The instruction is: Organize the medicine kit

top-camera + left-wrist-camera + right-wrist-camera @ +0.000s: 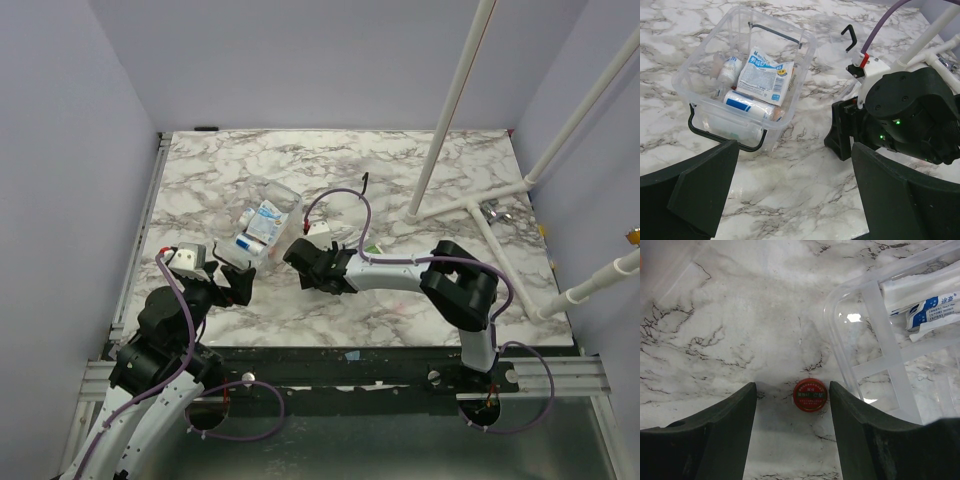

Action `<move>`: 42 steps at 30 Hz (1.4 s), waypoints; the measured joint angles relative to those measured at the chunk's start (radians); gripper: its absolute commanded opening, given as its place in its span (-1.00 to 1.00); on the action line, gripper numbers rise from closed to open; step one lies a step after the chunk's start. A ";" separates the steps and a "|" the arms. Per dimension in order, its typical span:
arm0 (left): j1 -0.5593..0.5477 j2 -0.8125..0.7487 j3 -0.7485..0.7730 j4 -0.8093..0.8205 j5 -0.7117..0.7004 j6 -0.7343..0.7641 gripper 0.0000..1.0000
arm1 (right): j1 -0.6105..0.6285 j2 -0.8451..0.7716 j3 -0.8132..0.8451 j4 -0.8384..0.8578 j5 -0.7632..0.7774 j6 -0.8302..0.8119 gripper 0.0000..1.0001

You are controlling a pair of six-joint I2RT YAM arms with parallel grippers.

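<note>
1. You have the medicine kit [705, 44] sitting open on the marble table [420, 290], left of centre and in front of both arms.
2. Inside it lie a white-and-blue packet [764, 75] and a white roll [747, 104] with blue print. The black handle [725, 137] hangs on the kit's near end, facing the left wrist camera.
3. Your left gripper [795, 200] hovers just short of that near end with its jaws spread as wide as they go. It holds nothing and is clear of the kit.
4. Your right gripper [792, 435] is low over the table, just to the right of the kit. Its jaws are partly spread.
5. A small round red tin [810, 395] lies flat on the marble between the right fingers. There is a wide gap on its left side, and the other finger is very close. You cannot tell from the wrist view whether that finger touches it. The tin is not clamped.
6. The tin sits outside the kit, just beside a separate clear compartment tray.
</note>
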 measured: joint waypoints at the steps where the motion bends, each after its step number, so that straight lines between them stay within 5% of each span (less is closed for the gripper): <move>1: 0.000 0.000 0.000 0.000 0.000 0.000 0.97 | 0.000 0.000 0.000 0.000 0.000 -0.002 0.22; 16: 0.000 0.000 0.000 0.000 0.000 0.000 0.97 | 0.000 0.000 0.000 -0.004 0.015 -0.003 -0.10; 30: 0.004 0.000 0.000 0.000 0.000 0.000 0.97 | 0.000 0.000 0.000 -0.009 0.021 -0.003 -0.61; 42: 0.005 0.000 0.000 0.000 0.000 0.000 0.97 | -0.002 -0.095 -0.003 -0.034 0.021 -0.022 -0.64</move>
